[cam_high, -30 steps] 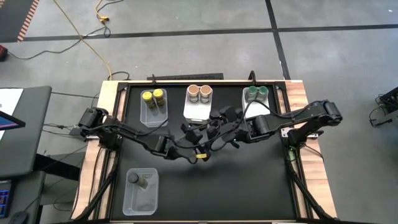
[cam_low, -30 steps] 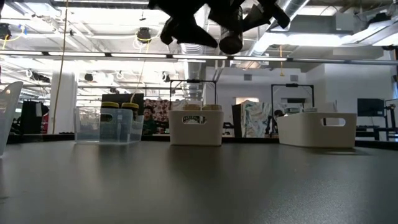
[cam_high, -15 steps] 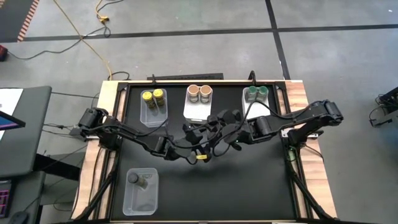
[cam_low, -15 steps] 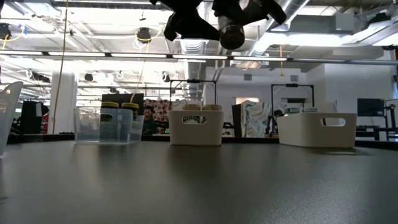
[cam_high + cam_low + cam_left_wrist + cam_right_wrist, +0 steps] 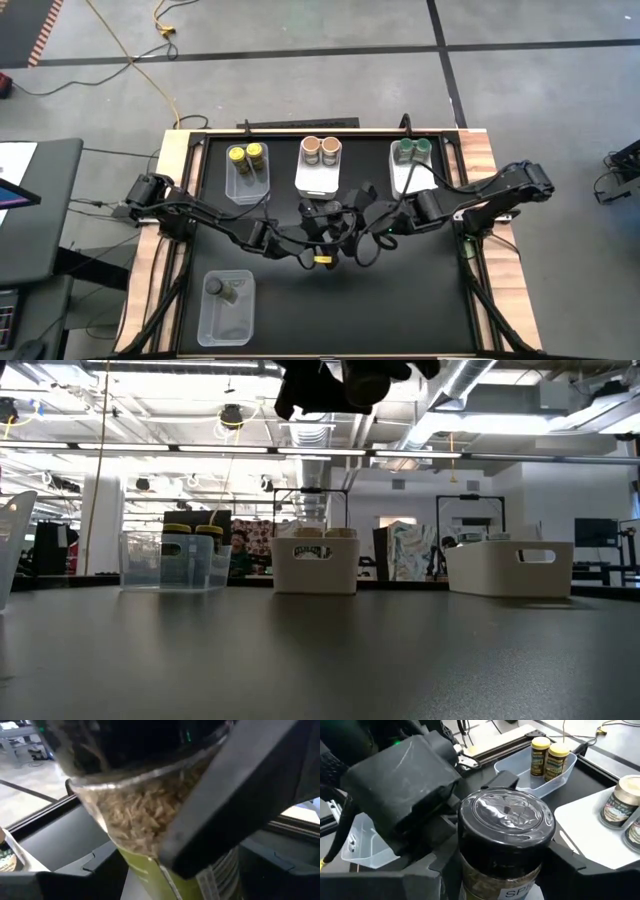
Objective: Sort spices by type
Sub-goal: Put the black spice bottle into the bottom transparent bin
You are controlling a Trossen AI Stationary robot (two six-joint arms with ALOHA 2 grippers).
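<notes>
A spice jar with a dark grey lid (image 5: 506,820) and dried herbs behind its clear wall (image 5: 140,815) hangs high over the table's middle, between both grippers. My right gripper (image 5: 500,870) (image 5: 358,222) is shut on it. My left gripper (image 5: 320,218) (image 5: 400,775) meets it from the other side and is open around it. In the low view both grippers (image 5: 345,375) sit at the picture's top edge, and the jar is mostly cut off there. My left gripper has the jar's clear body close in front of its camera, with a dark finger (image 5: 225,800) lying slantwise across the glass; the other finger is hidden by the jar. The jar is lifted clear of the table. My right gripper pinches the jar's body below the lid (image 5: 495,865) between its two fingers (image 5: 565,857), one on each side. The jar stands upright in the hold, lid up, lifted clear of the table.
Along the far edge stand a clear bin (image 5: 247,178) with yellow-topped jars (image 5: 246,153), a white bin (image 5: 318,178) with tan-topped jars (image 5: 321,147) and a white bin (image 5: 400,172) with green-topped jars (image 5: 410,150). A clear bin (image 5: 227,310) at the near left holds a grey-topped jar (image 5: 215,287).
Both grippers, together with the jar, have stayed about as high: in the low view the jar is still at the picture's top edge. In the high view the joined grippers have shifted slightly toward the near edge.
</notes>
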